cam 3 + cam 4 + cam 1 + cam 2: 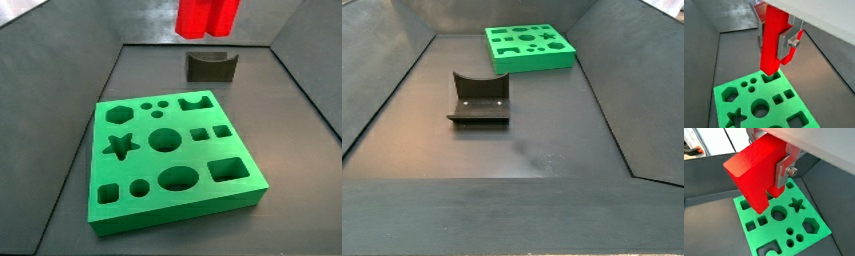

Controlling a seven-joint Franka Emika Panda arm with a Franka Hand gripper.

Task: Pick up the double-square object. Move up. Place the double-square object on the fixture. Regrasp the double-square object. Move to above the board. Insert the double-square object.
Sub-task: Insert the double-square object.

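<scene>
So, double-square object [773, 42]: bright red stepped block, hanging upright in the air above the board, its lower end near the notched cut-out at the board's edge in a wrist view; its lower end also shows at the top edge of a side view [209, 16], above the fixture.
Gripper [784, 44]: above the board, flat silver finger plates pressed against the sides of the red block; jaws clenched on the double-square object, seen in both wrist views [781, 170].
Finger [784, 168]: silver plate with a screw head, lying flat on the block's side face.
Red leg [791, 56]: the block's second straight leg runs down beside the finger plate.
Board [174, 205]: large green slab flat on the floor, below the block, with star, round, square and hexagon holes; all holes look open in both wrist views [724, 112] [827, 235] and in both side views [563, 55].
Fixture [210, 66]: dark grey block with a curved notch in its top, on the floor beyond the board, apart from it; nothing rests on it, as both side views [480, 98] show.
Floor [516, 150]: dark grey, with sloping grey walls around the board and fixture.
</scene>
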